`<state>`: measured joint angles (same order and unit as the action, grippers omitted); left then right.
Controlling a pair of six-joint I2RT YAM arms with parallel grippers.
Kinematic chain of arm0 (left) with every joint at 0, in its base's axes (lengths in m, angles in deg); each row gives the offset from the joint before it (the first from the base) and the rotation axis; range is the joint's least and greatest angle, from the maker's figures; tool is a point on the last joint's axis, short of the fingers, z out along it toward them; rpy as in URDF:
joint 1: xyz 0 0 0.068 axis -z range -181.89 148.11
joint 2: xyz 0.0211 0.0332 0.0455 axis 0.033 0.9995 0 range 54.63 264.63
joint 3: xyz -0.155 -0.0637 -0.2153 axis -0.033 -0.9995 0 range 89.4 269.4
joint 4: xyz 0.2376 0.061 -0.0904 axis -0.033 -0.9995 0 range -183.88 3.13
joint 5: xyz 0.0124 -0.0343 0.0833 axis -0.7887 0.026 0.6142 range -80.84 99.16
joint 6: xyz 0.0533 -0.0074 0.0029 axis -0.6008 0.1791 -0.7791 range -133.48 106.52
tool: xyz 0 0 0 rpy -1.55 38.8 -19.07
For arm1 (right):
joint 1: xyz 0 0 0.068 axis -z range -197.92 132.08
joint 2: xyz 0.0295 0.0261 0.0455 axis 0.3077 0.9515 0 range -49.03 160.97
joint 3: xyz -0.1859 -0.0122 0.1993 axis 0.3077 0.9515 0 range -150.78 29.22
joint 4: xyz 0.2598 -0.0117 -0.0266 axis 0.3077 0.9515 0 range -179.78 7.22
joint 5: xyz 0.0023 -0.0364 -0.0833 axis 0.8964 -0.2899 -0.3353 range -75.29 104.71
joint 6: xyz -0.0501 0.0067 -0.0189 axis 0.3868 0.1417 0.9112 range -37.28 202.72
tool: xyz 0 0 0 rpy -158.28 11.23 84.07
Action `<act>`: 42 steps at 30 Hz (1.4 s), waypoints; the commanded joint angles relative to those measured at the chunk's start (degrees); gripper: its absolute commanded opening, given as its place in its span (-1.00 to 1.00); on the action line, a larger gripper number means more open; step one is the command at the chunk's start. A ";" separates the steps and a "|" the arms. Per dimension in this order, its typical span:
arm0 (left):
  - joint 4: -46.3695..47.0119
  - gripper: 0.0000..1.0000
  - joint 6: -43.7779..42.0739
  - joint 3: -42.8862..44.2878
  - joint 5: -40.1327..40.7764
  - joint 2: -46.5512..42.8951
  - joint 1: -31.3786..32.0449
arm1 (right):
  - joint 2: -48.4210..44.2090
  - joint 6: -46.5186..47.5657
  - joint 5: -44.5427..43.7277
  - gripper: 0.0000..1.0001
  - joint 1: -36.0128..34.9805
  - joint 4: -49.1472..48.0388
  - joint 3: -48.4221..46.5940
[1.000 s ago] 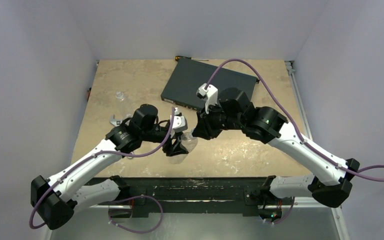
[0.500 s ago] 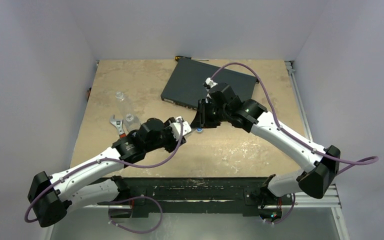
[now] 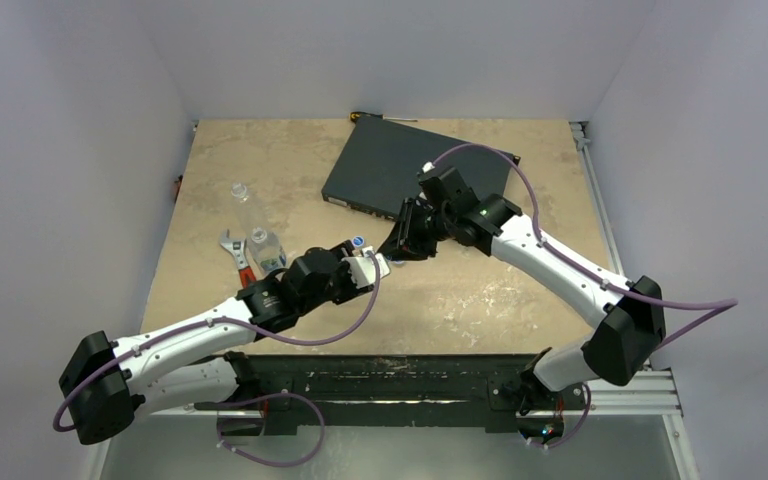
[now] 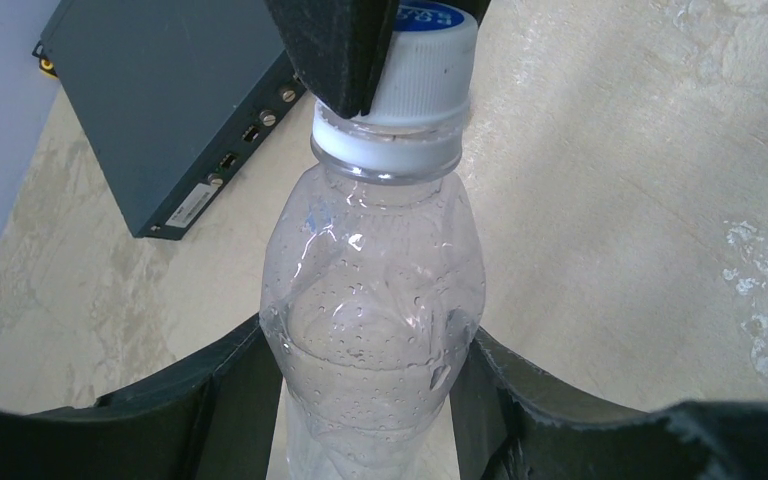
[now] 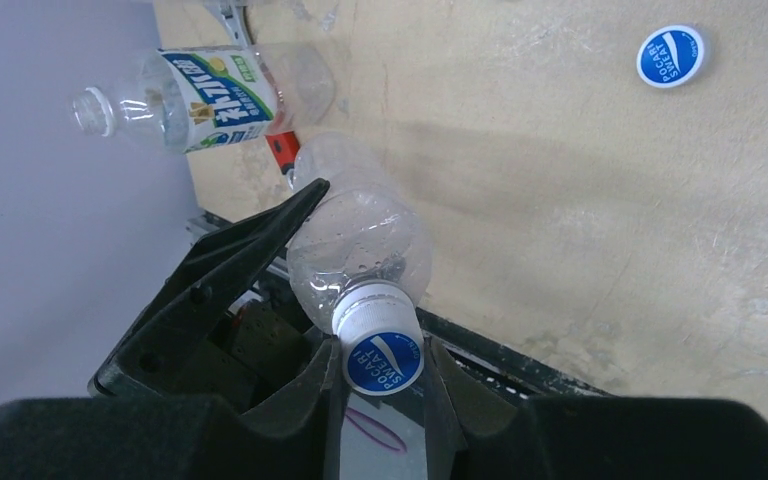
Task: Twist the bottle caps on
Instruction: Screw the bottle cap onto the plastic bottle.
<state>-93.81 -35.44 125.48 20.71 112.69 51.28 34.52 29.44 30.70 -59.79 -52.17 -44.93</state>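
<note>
My left gripper (image 3: 368,266) is shut on a clear bottle (image 4: 370,300) and grips its body between both fingers (image 4: 230,400). A blue-topped white cap (image 5: 383,360) sits on that bottle's neck. My right gripper (image 5: 383,372) is shut on this cap, one finger on each side, and it also shows in the top view (image 3: 398,250). A loose blue cap (image 5: 671,56) lies on the table, also seen from above (image 3: 358,241). A labelled bottle (image 5: 200,100) stands upright at the left without a cap. Another clear bottle (image 3: 241,192) stands further back.
A flat black box (image 3: 410,170) lies at the back centre, close behind my right gripper, and shows in the left wrist view (image 4: 160,100). A red-handled wrench (image 3: 238,257) lies beside the labelled bottle (image 3: 266,247). The table's near edge (image 3: 390,350) is just in front of the arms.
The two grippers have come together over the table's middle. The bottle has left the table in my left gripper. My right gripper has moved down and holds its cap.
</note>
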 commanded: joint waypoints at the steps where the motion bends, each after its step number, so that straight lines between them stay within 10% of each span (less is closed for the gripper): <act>1: 27.81 -0.85 -0.44 5.07 -2.24 -2.43 1.59 | 2.42 -6.82 5.73 -0.82 -2.78 3.84 0.38; 23: 7.04 -0.96 8.25 7.48 -21.83 0.40 -3.02 | -10.23 2.16 -10.40 0.94 -1.39 11.32 -9.84; 34: -3.45 -0.94 12.60 9.17 -62.79 4.50 -14.60 | -19.90 36.14 -6.32 0.89 -1.63 8.03 -6.48; 42: -1.32 -0.94 16.73 8.46 -71.04 4.22 -15.15 | -23.52 47.21 1.95 0.55 -6.51 5.11 -2.12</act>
<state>-97.20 -21.62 132.10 -41.12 118.03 36.74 11.20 67.28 26.96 -63.37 -44.11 -48.08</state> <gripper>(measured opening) 0.536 0.826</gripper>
